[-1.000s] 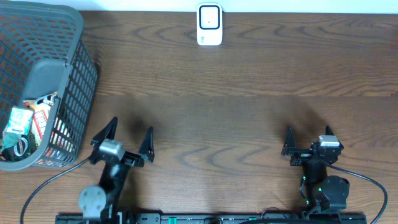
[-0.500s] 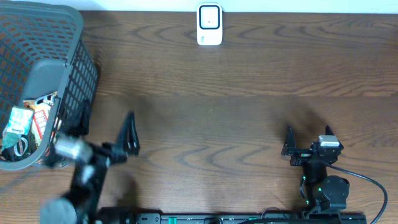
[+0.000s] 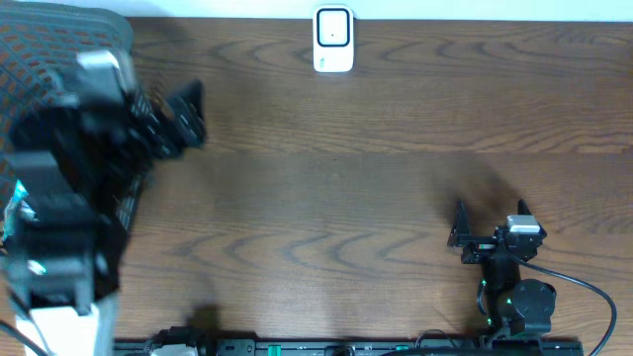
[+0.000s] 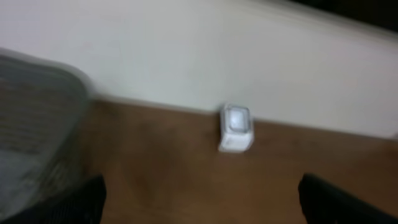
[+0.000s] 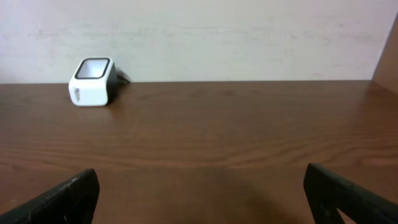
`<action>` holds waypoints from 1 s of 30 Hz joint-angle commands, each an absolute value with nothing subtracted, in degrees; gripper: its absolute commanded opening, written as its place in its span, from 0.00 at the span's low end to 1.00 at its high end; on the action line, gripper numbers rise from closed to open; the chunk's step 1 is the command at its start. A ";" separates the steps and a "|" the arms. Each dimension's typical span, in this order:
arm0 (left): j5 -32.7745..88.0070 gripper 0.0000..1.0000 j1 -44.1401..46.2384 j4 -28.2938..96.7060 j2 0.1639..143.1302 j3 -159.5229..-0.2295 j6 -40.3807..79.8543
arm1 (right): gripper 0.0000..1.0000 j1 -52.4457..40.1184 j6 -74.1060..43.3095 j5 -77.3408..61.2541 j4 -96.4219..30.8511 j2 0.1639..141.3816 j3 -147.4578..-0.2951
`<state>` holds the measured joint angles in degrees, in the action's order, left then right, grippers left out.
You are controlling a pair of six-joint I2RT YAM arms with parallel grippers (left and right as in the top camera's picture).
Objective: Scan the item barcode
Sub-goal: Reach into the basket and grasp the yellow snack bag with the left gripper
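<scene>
The white barcode scanner (image 3: 333,40) stands at the table's far edge, also seen in the left wrist view (image 4: 236,127) and the right wrist view (image 5: 92,82). My left gripper (image 3: 166,121) is raised high above the dark mesh basket (image 3: 54,28) at the far left, blurred, open and empty (image 4: 202,202). The basket's rim (image 4: 37,93) shows at the left of the left wrist view. The item is mostly hidden under the left arm; only a green-and-white sliver (image 3: 10,213) shows. My right gripper (image 3: 490,220) rests low at the near right, open with nothing between its fingers (image 5: 202,199).
A pale wall runs behind the table's far edge (image 5: 249,37). A black cable (image 3: 584,292) loops beside the right arm's base. Brown wood tabletop (image 3: 376,178) lies between the two arms.
The left arm has swung up and away from the near edge, leftward over the basket, its gripper still open. The right arm has not moved.
</scene>
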<state>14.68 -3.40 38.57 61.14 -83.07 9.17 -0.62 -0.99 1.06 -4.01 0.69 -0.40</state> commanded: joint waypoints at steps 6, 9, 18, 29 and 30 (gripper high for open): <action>-2.63 0.98 -20.03 65.06 83.99 -120.81 9.45 | 0.99 -0.08 -0.58 0.95 -4.27 0.38 -0.32; -2.66 0.98 -26.61 65.10 87.96 -122.02 5.82 | 0.99 -0.08 -0.58 0.95 -4.27 0.38 -0.32; -2.68 0.98 -38.79 71.29 98.45 -119.02 16.58 | 0.99 -0.08 -0.58 0.95 -4.27 0.38 -0.32; 2.13 0.98 -38.11 80.49 111.55 -118.93 12.27 | 0.99 -0.08 -0.58 0.95 -4.27 0.38 -0.32; 2.04 0.98 -37.34 80.68 112.92 -118.93 10.85 | 0.99 -0.08 -0.58 0.95 -4.27 0.38 -0.32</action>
<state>0.30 -39.16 80.01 109.84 -119.20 14.46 -0.62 -0.99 1.06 -4.03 0.69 -0.40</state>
